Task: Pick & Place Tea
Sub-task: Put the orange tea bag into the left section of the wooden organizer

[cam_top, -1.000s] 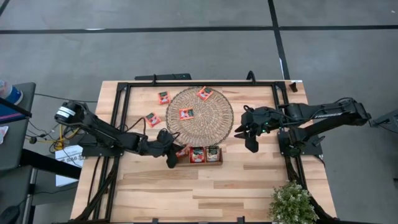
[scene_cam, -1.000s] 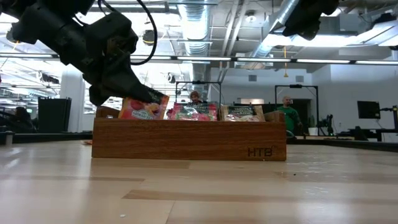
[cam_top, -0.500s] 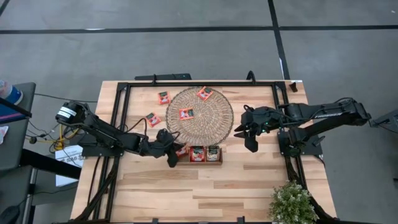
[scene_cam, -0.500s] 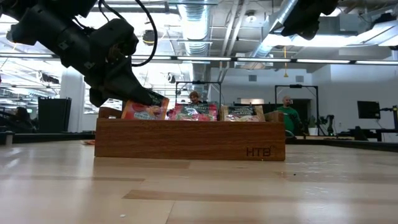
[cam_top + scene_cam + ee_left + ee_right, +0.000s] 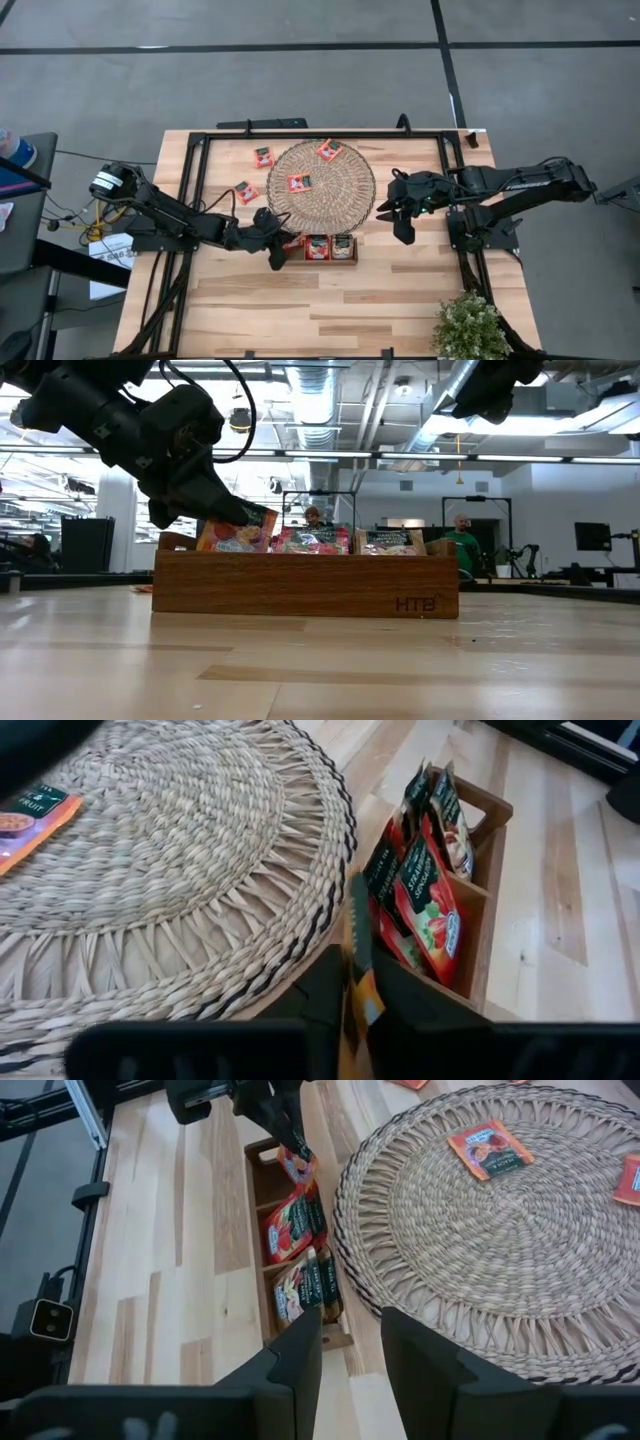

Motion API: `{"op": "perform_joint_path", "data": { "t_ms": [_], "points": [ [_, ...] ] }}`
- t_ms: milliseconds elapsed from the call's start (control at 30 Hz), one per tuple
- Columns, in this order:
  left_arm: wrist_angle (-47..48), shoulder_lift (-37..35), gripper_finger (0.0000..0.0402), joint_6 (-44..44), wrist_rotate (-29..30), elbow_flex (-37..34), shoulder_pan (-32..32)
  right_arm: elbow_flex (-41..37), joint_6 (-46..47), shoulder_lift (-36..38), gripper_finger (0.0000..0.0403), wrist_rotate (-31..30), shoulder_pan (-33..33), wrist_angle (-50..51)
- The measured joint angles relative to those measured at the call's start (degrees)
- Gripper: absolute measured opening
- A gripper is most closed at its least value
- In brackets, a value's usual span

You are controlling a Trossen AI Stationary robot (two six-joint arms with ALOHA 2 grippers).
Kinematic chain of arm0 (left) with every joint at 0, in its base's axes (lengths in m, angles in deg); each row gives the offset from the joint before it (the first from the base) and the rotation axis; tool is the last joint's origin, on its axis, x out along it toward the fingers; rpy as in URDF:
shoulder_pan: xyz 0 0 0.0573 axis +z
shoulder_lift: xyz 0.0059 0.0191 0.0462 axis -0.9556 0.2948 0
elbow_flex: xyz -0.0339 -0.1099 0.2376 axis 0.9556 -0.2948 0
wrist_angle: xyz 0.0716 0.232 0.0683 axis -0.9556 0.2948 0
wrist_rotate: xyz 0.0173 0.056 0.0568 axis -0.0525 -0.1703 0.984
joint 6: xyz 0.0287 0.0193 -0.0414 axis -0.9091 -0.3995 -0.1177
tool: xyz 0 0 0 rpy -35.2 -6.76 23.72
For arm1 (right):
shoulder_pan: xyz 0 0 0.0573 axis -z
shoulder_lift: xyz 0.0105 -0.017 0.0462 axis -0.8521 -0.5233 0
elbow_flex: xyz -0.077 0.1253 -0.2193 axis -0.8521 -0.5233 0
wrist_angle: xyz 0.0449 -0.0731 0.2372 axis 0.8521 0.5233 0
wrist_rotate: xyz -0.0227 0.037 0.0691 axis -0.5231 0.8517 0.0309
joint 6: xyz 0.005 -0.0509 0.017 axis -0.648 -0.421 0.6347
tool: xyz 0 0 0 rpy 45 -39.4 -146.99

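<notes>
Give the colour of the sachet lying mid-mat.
Red-orange sachet with a dark top strip; right wrist view.

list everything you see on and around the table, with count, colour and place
round woven straw mat: one, tan, table's far middle
small brown three-compartment wooden tray: one, just in front of the mat
flat square tea sachets loose: four, red-orange; two on the mat, two on the bare table to its left
sachets in the tray: several, red and pale with green tops, standing in the compartments
potted plant: one, green, table's front right corner
people: two, far back in the room
left gripper: at the tray's left end, pinching one orange sachet over the end compartment
right gripper: open, empty, hanging by the mat's right edge
</notes>
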Motion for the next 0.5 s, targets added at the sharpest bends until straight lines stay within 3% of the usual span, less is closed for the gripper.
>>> {"op": "perform_joint_path", "data": {
  "t_ms": [267, 500],
  "points": [
    [0.02, -0.02, 0.0091, -0.63, -0.05, 0.00, 0.00, 0.00, 0.02, 0.00, 0.0098, 0.02, 0.00, -0.02],
    [0.03, -1.33, 0.0113, -1.35, 0.17, 0.00, 0.00, 0.00, 0.02, 0.00, 0.0098, 0.02, 0.00, -0.02]
  ]
}}
